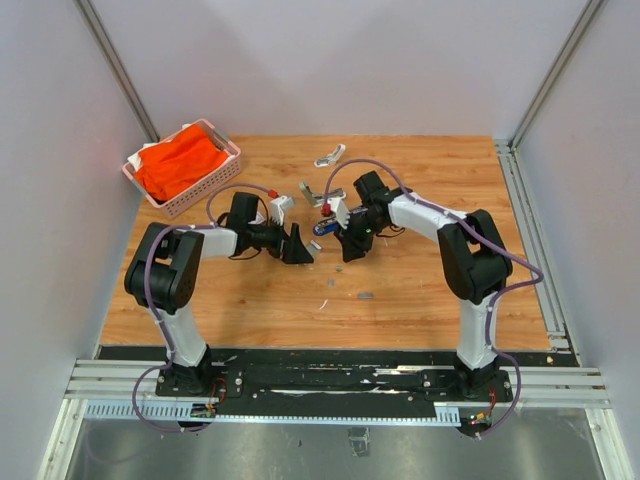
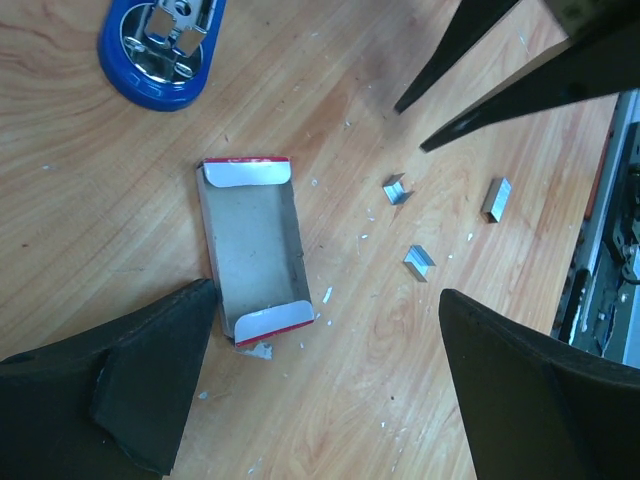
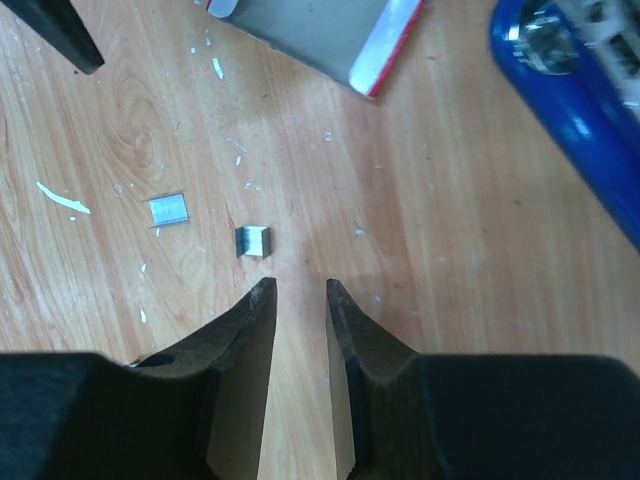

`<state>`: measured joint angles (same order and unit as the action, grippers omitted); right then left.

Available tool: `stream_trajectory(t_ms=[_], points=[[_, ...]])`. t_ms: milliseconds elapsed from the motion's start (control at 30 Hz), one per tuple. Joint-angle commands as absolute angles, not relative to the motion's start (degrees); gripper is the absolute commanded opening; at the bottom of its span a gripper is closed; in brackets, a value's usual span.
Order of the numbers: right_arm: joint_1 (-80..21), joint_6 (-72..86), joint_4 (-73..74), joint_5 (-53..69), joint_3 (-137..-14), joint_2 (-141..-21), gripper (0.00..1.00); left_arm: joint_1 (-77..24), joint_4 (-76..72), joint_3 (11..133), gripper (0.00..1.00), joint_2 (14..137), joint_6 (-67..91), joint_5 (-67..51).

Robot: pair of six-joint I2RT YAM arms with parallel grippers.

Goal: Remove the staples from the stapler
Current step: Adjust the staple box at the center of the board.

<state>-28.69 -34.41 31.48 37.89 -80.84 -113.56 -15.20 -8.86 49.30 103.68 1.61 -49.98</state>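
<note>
The blue stapler (image 1: 326,229) lies mid-table between my two grippers; its rounded blue end with a shiny metal inside shows in the left wrist view (image 2: 160,50) and in the right wrist view (image 3: 570,110). Short silvery staples lie loose on the wood: one piece (image 3: 252,241) just ahead of my right fingertips, another (image 3: 168,208) to its left, and pieces (image 2: 397,189) (image 2: 420,261) (image 2: 496,198) in the left wrist view. My left gripper (image 2: 325,292) stands wide open with the near end of a small box between its fingers. My right gripper (image 3: 298,284) has a narrow gap with nothing in it.
An opened small white box with red edges (image 2: 255,245) lies by my left finger. A pink basket with orange cloth (image 1: 182,165) stands at the back left. A metal piece (image 1: 312,190) and a pale object (image 1: 330,156) lie behind the stapler. White flecks litter the wood.
</note>
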Motion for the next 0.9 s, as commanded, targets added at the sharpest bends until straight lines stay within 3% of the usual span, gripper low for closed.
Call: stream_trajectory(t_ms=[0, 867], points=[[-30.9, -33.3, 33.7, 39.2, -82.5, -116.6, 0.28, -15.5, -7.9, 48.4, 0.98, 101.4, 0.2, -52.4], [-34.0, -29.6, 30.2, 35.7, -82.2, -118.6, 0.27, -6.0, 14.2, 46.3, 0.98, 79.1, -19.2, -50.4]])
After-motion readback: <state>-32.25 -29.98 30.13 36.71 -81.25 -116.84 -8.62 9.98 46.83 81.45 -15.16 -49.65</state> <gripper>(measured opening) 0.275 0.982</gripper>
